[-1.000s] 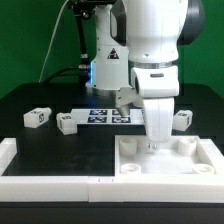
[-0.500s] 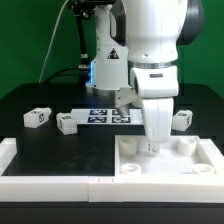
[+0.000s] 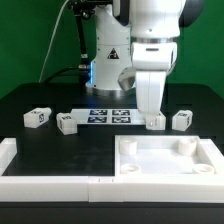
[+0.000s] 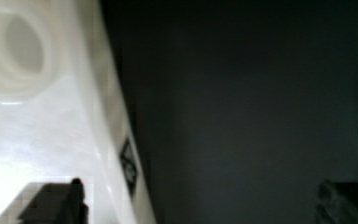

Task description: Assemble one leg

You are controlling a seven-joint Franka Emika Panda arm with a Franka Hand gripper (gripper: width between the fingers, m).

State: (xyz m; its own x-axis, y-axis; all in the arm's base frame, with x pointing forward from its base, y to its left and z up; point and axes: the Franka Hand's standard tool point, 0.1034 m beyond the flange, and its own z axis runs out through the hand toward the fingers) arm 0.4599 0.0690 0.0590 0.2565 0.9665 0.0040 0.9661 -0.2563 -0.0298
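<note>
Pincer hangs w/ jaws wide apart & empty over the far edge of the tray, the leg just behind it on the table, another leg near, on the exterior view's right.

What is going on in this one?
The arm's gripper hangs open and empty over the far edge of the tray. Nothing is being held. One leg lies on the table just behind the gripper, with a second leg beside it. Two more lie at the exterior view's left, past the marker board. No leg shows in the tray yet.
</note>
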